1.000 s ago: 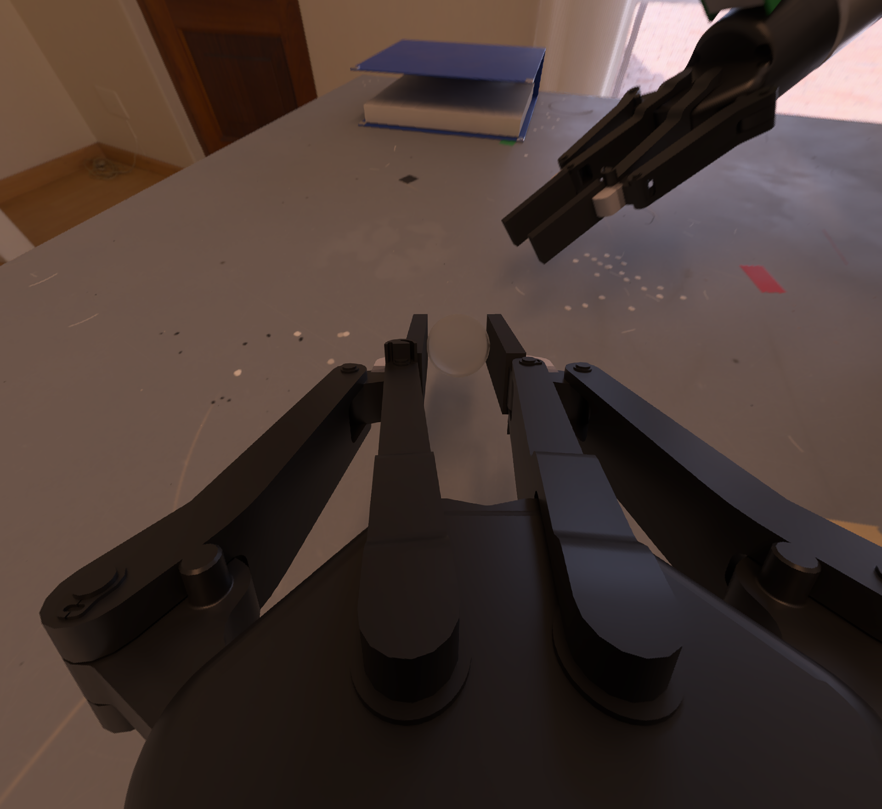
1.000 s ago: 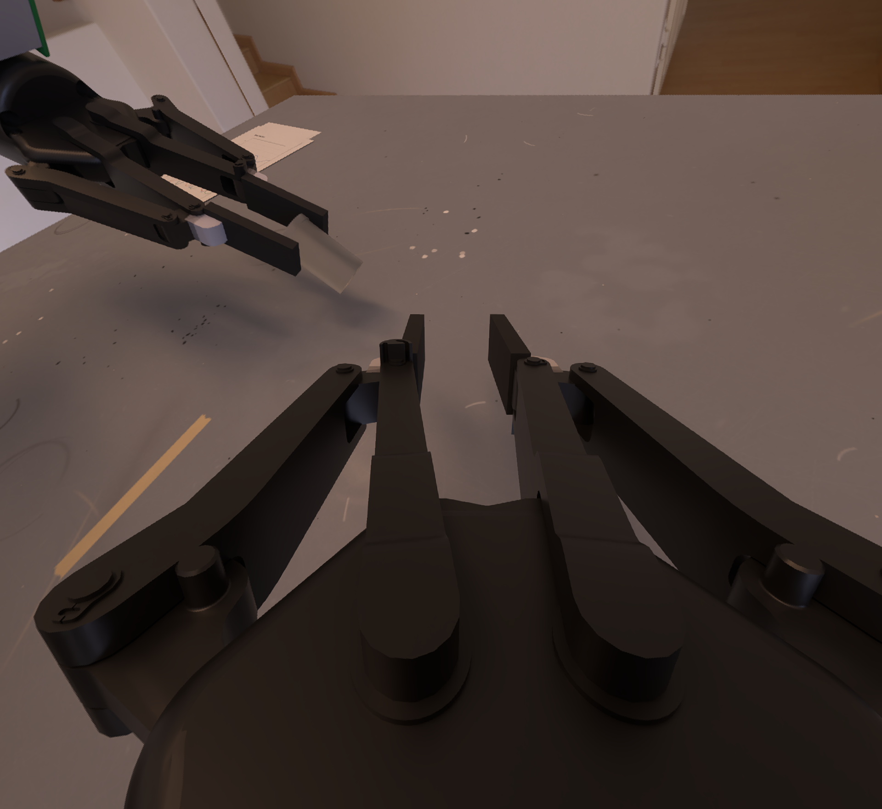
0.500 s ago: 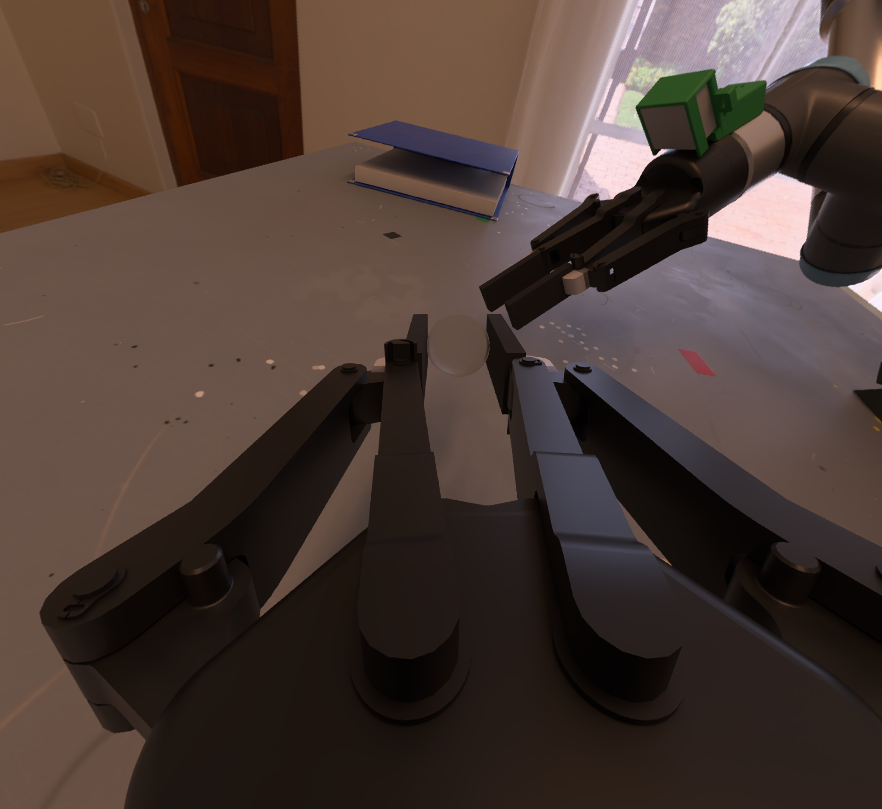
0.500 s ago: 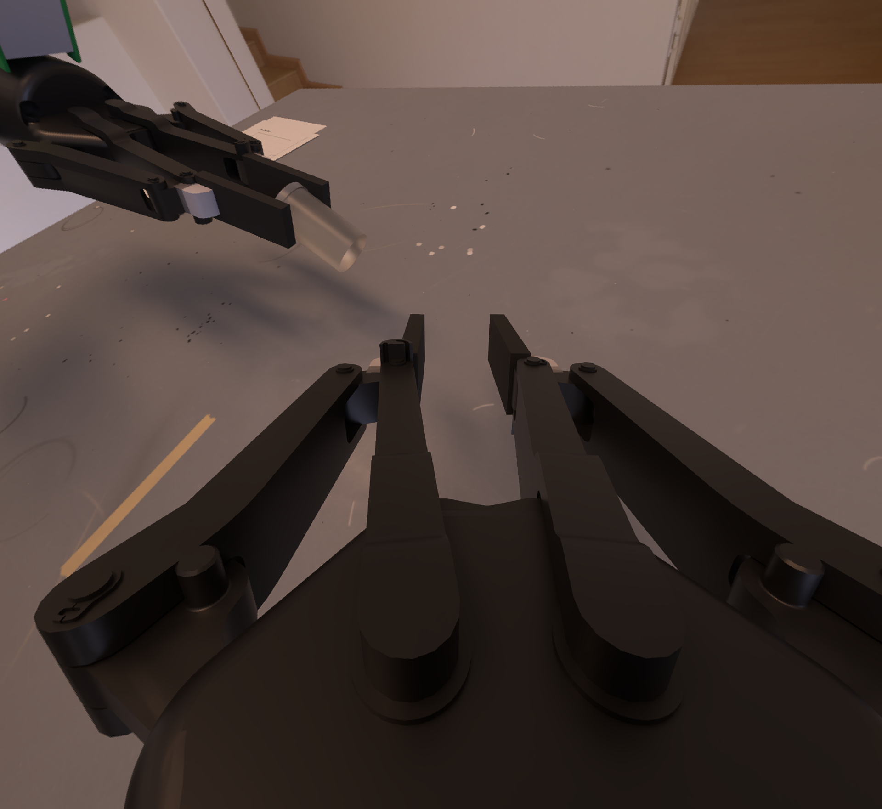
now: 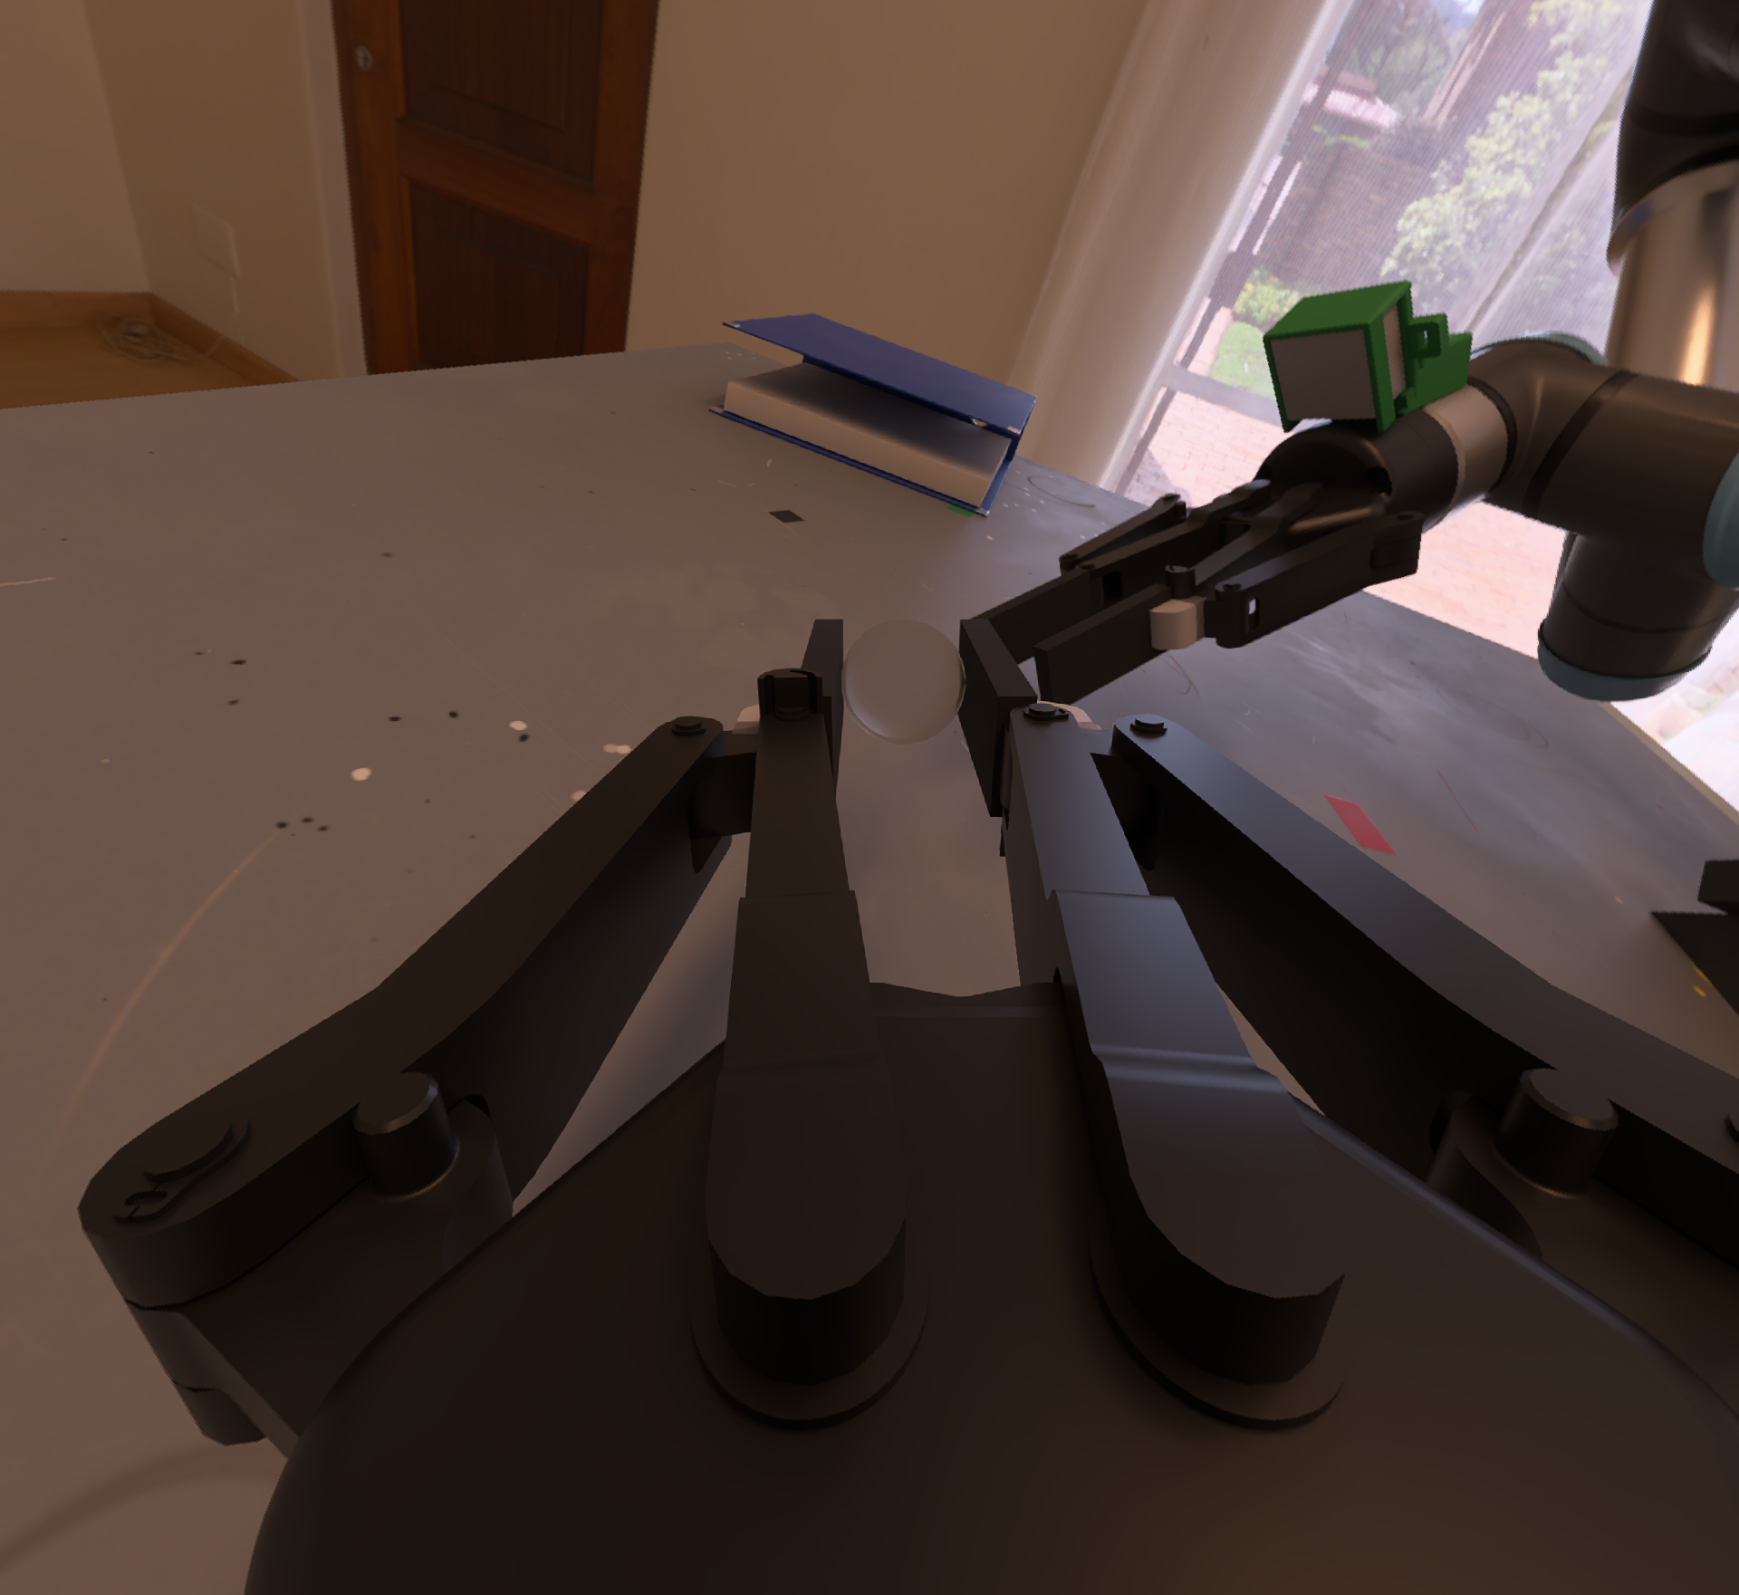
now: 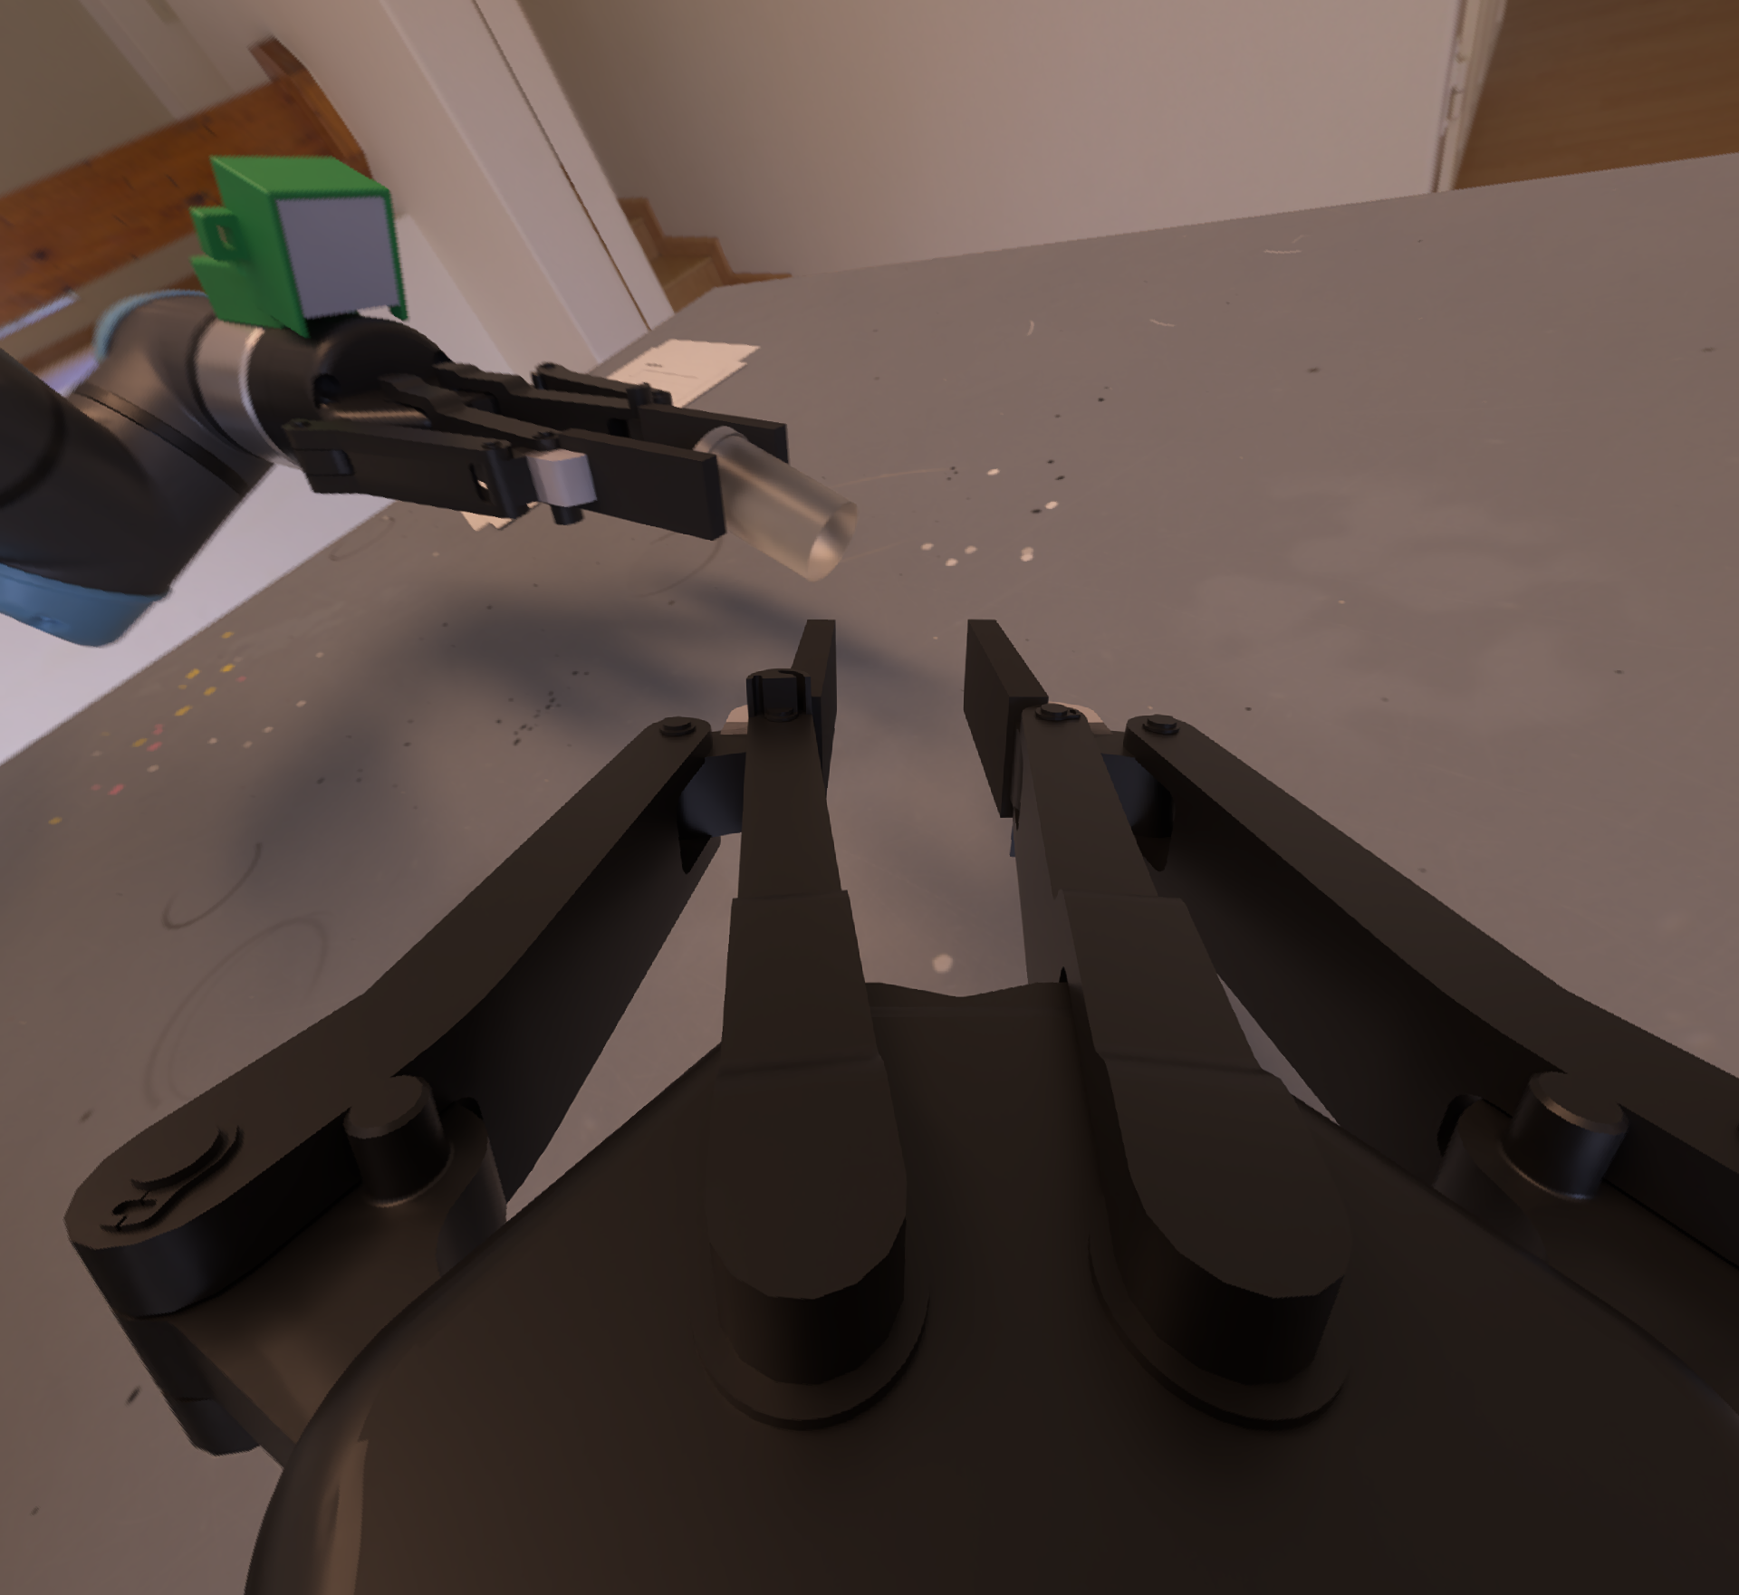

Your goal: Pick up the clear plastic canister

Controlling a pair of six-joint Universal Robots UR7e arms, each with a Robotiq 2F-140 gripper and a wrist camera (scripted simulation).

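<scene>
Left wrist view shows, from the left side, the grey table top (image 5: pixel 376 571) with small white and dark specks, then my left gripper (image 5: pixel 901 684) in the middle, and to the right my other arm with a green block (image 5: pixel 1355 364) at its wrist. Between my left fingertips (image 5: pixel 826 675) sits the clear plastic canister, a short transparent cylinder (image 5: pixel 903 692); I see its round end facing the camera. Both pads press on its sides, so the left gripper is closed around it at a narrow width. Behind it, a blue binder holding white pages (image 5: pixel 875 411) lies flat on the table, well apart.

Right wrist view confirms this from the other side: at the left, the left gripper (image 6: pixel 743 468) holds the canister (image 6: pixel 786 505) in the air, tilted a little downward, and its dark shadow lies on the table below, apart from it. A white paper sheet (image 6: pixel 696 359) lies on the table behind. In the middle, my right gripper (image 6: pixel 899 675) is held narrow, with a gap between the fingertips and nothing inside.

I judge that the grasp is done and the lifting step is in hand. The next move calls for a steady rise with firm but gentle pressure, because smooth plastic may slip, and the canister sticks out far beyond the pads.
</scene>
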